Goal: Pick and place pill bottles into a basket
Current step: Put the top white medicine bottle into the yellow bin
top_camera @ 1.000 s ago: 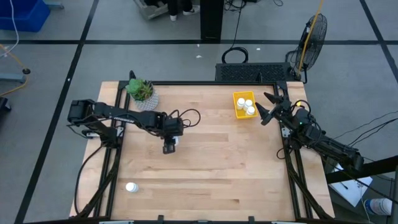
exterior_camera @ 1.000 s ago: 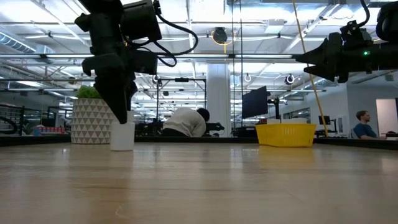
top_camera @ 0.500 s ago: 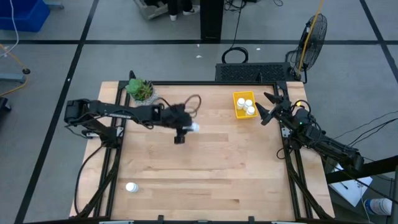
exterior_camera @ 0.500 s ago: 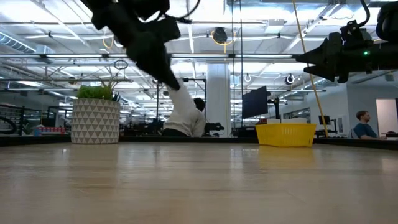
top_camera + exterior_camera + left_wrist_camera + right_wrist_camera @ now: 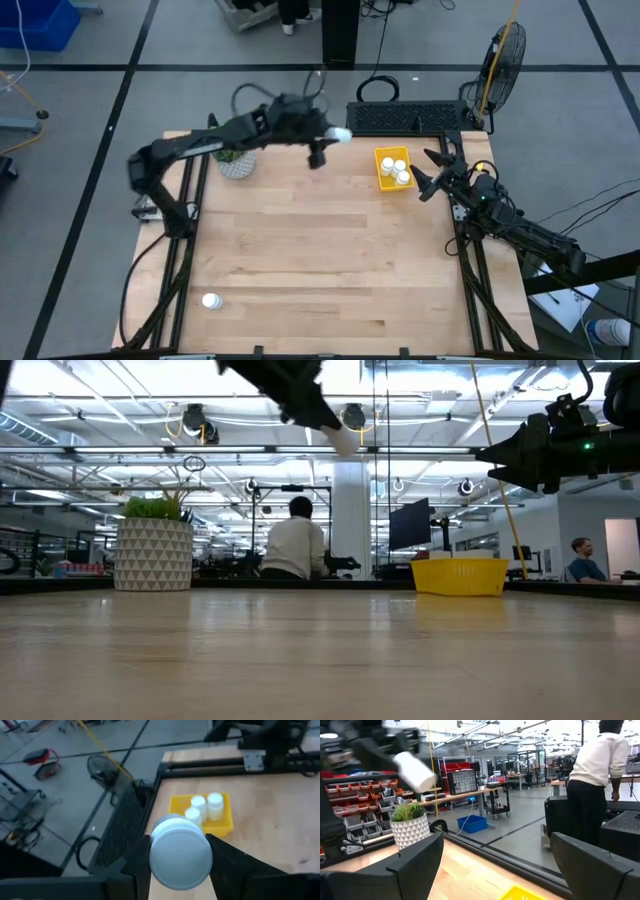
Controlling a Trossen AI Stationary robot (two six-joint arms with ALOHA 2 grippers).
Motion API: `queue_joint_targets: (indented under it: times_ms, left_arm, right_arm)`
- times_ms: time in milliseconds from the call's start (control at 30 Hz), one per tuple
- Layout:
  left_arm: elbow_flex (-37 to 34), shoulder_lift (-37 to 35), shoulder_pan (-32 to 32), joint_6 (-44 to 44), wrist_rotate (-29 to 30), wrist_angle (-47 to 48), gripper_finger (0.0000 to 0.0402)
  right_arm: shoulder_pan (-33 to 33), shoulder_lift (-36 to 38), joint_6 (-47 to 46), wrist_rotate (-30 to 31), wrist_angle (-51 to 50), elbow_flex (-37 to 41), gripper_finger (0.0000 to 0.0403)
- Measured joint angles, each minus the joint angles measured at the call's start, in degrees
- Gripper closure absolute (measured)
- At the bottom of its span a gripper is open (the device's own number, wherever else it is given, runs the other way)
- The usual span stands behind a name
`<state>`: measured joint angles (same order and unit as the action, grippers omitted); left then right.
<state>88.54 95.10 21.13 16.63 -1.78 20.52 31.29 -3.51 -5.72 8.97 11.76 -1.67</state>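
My left gripper (image 5: 326,138) is shut on a small white pill bottle (image 5: 339,133), high above the table's far edge, left of the yellow basket (image 5: 384,176). The bottle also shows in the low view (image 5: 345,440) and the right wrist view (image 5: 415,771). The basket rests flat on the table with three white bottles (image 5: 205,807) standing in it. Another bottle (image 5: 211,300) stands on the table near its near left corner. My right gripper (image 5: 432,172) is open and empty, just right of the basket at the table's right edge. My left gripper pinches the bottle's side wall (image 5: 161,851) between its two fingers (image 5: 225,860). The bottle's round end (image 5: 181,855) sticks out past the fingers. The bottle is lifted clear of the table and tilted, nearly on its side, pointing toward the table's right.
A white patterned pot with a green plant (image 5: 232,152) stands at the table's far left corner. A dark mesh thing (image 5: 405,116) lies behind the far edge, next to the basket. A person in white (image 5: 295,548) stands in the room beyond the table.
My left gripper has lifted the bottle off the table's left middle and carried it up, toward the far edge and to the right, toward the basket. The bottle has tipped from upright to nearly on its side.
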Motion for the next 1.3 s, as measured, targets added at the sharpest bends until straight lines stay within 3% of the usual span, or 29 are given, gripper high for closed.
queue_joint_targets:
  times_ms: [100,267,433,667,833,1067,1300]
  left_arm:
    - [8.99,6.24,1.13,1.18,-4.1,5.05,0.0246]
    - [23.22,17.28,1.09,3.72,-6.12,11.8,0.0246]
    - [31.0,25.18,0.74,5.51,-8.02,12.72,0.0246]
    - [32.85,30.23,2.03,5.8,-9.3,11.54,0.0246]
    - [32.87,31.99,2.8,5.31,-13.28,6.84,0.0246]
    - [32.87,32.16,2.75,5.44,-13.87,4.62,0.0246]
    - [32.87,32.16,1.6,4.49,-18.53,4.76,0.0246]
  right_arm:
    - [0.0,0.0,0.0,0.0,-0.05,0.0,0.0041]
    - [-0.01,0.0,0.01,0.0,-0.03,0.0,0.0041]
    - [0.0,0.0,0.0,-0.02,0.01,0.0,0.0041]
    - [0.0,0.0,0.0,-0.02,0.01,0.0,0.0041]
    - [0.0,0.0,0.0,-0.02,0.05,0.0,0.0041]
    - [0.0,0.0,0.0,-0.02,0.02,0.0,0.0041]
    - [0.0,0.0,0.0,-0.02,0.01,0.0,0.0041]
